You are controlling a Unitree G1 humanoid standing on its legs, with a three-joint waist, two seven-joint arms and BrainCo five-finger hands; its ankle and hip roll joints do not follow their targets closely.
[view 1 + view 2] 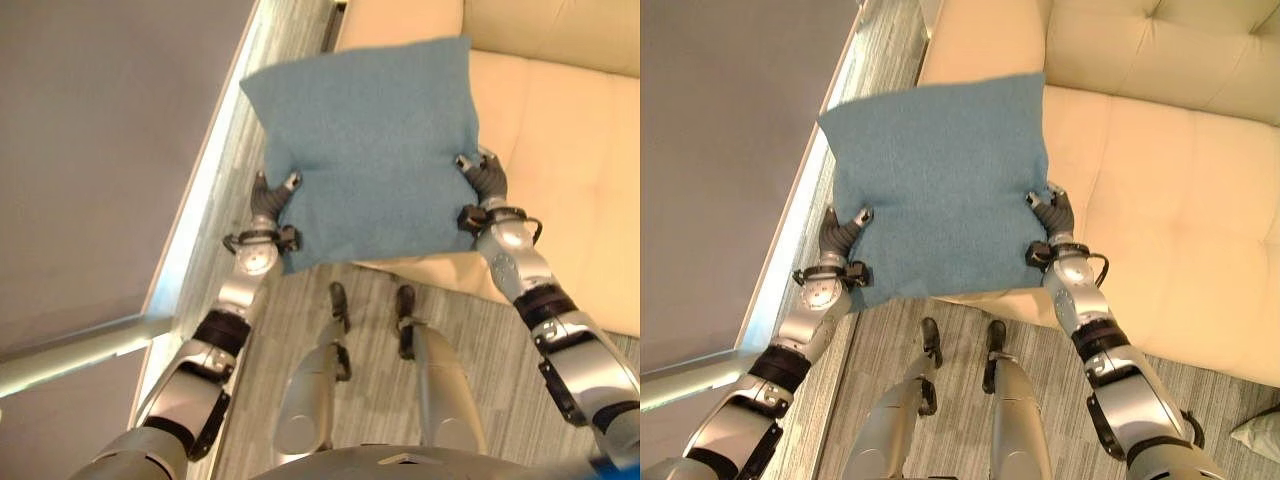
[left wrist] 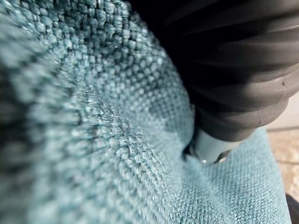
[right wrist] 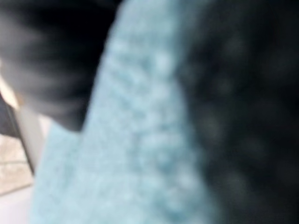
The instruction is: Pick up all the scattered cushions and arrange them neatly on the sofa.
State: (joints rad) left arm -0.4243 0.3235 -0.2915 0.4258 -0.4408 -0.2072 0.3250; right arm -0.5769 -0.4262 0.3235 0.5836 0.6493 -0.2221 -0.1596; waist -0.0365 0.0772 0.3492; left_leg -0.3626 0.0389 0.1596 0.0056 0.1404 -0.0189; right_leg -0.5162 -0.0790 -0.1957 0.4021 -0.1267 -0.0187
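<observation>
The left hand (image 1: 840,232) and right hand (image 1: 1053,213) each pinch a side edge of the blue cushion (image 1: 940,180), carrying it between them over the front of the cream sofa (image 1: 1180,200). Next, I judge, they must push it beyond the hands onto the seat and release. The right eye view alone shows another cushion (image 1: 1260,435) on the floor, behind the right hand.

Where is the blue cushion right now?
In the eye views the blue cushion is held between the left hand and right hand, over the front left corner of the cream sofa.
</observation>
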